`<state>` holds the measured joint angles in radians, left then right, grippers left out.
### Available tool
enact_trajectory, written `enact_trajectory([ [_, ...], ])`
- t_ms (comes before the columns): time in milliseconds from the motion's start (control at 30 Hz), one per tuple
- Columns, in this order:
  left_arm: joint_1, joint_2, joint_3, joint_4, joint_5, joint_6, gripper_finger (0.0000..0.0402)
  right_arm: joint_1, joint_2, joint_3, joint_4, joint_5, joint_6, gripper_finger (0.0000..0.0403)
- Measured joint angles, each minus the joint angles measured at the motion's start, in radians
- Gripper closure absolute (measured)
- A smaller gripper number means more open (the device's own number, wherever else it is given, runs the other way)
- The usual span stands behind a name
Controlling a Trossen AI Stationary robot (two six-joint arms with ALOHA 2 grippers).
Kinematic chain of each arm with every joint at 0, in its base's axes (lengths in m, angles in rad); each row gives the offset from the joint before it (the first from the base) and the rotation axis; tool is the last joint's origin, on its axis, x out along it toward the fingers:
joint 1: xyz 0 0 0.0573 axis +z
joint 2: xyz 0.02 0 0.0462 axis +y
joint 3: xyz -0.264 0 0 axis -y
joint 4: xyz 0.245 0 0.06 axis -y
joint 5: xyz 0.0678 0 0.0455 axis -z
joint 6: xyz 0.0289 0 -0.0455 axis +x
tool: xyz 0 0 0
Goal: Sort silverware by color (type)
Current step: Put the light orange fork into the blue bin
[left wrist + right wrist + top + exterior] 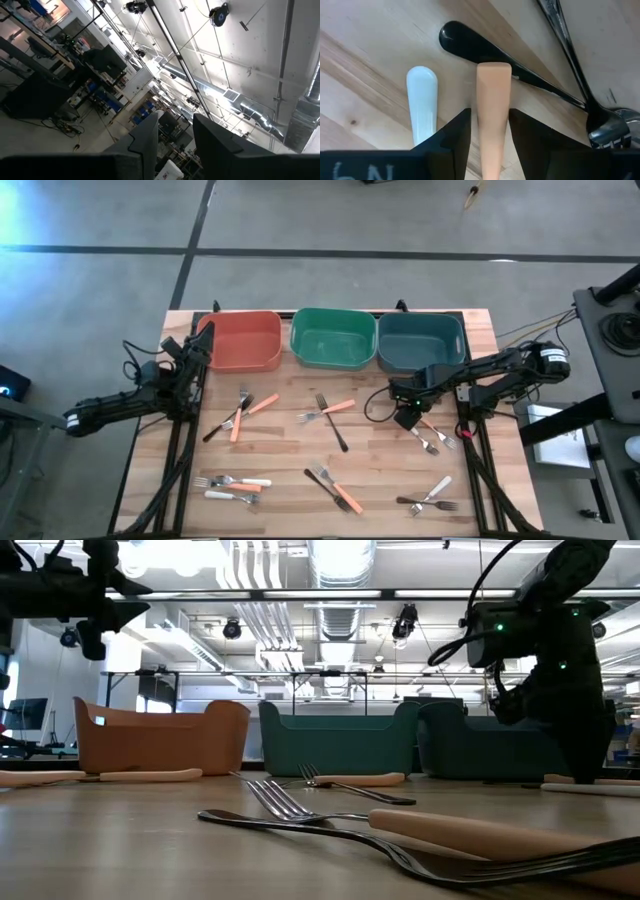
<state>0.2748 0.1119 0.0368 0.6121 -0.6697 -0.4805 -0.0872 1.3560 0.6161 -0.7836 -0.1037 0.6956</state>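
Small forks with orange, white or black handles lie scattered flat on the wooden table [280, 450]. My right gripper [408, 418] points straight down over a cluster of forks [432, 436] near the right edge. It is open, its fingers on either side of an orange fork handle [493, 100]. That handle lies across a black handle [470, 46], with a white handle [422, 102] beside it. My left gripper [198, 342] waits raised at the far left, open and empty, pointing roughly level, tilted slightly upward. My right gripper comes from above with a finger [454, 142] on each side of the orange handle's free end [493, 80], which lies on the table and across the black handle. I cannot tell whether either finger touches the handle.
Three bins stand in a row along the far edge: red-orange [240, 340], green [333, 337], teal [420, 340]. Other forks lie at the centre left [240, 416], the centre [328, 416], the near centre [335, 487], the near left [235, 485] and the near right [430, 498].
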Motion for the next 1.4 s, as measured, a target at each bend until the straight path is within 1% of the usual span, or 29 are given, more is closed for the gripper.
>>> enact_trajectory([
  [200,0.000,0.000,0.000,0.000,0.000,0.000,0.0294,0.000,-0.006,0.000,-0.006,0.007,0.002,0.0338],
  [367,0.000,0.000,0.000,-0.001,0.000,0.000,0.0294,-0.001,-0.037,0.004,-0.012,-0.017,0.013,0.0339],
  [433,0.000,0.000,0.000,0.000,0.000,0.000,0.0294,0.002,-0.054,0.026,-0.044,-0.021,0.018,0.0339],
  [533,0.000,0.000,0.000,-0.001,0.000,0.000,0.0294,0.002,-0.101,0.092,-0.119,-0.027,0.001,0.0339],
  [700,0.000,0.000,0.000,0.000,0.000,0.000,0.0294,0.002,-0.173,0.213,-0.159,-0.025,-0.017,0.0339],
  [767,0.000,0.000,0.000,0.000,0.000,0.000,0.0294,0.002,-0.201,0.269,-0.159,-0.008,-0.040,0.0339],
  [833,0.000,0.000,0.000,0.000,0.000,0.000,0.0294,0.002,-0.219,0.326,-0.171,0.036,-0.064,0.0339],
  [900,0.000,0.000,0.000,0.000,0.000,0.000,0.0294,0.002,-0.235,0.388,-0.183,0.108,-0.099,0.0339],
  [967,0.000,0.000,0.000,0.000,0.000,0.000,0.0294,0.002,-0.239,0.447,-0.231,0.222,-0.159,0.0339],
  [1033,0.000,0.000,0.000,0.000,0.000,0.000,0.0294,-0.004,-0.232,0.498,-0.284,0.363,-0.233,0.0339],
  [1100,0.000,0.000,0.000,0.000,0.000,0.000,0.0294,-0.019,-0.223,0.543,-0.311,0.495,-0.318,0.0339],
  [1167,0.000,0.000,0.000,0.000,0.000,0.000,0.0294,-0.047,-0.214,0.581,-0.320,0.605,-0.402,0.0339],
  [1233,0.000,0.000,0.000,0.000,0.000,0.000,0.0294,-0.086,-0.205,0.612,-0.303,0.676,-0.478,0.0339],
  [1267,0.000,0.000,0.000,0.000,0.000,0.000,0.0294,-0.109,-0.200,0.624,-0.297,0.695,-0.515,0.0339],
  [1400,0.000,0.000,0.000,0.000,0.000,0.000,0.0294,-0.210,-0.159,0.648,-0.302,0.732,-0.616,0.0339],
])
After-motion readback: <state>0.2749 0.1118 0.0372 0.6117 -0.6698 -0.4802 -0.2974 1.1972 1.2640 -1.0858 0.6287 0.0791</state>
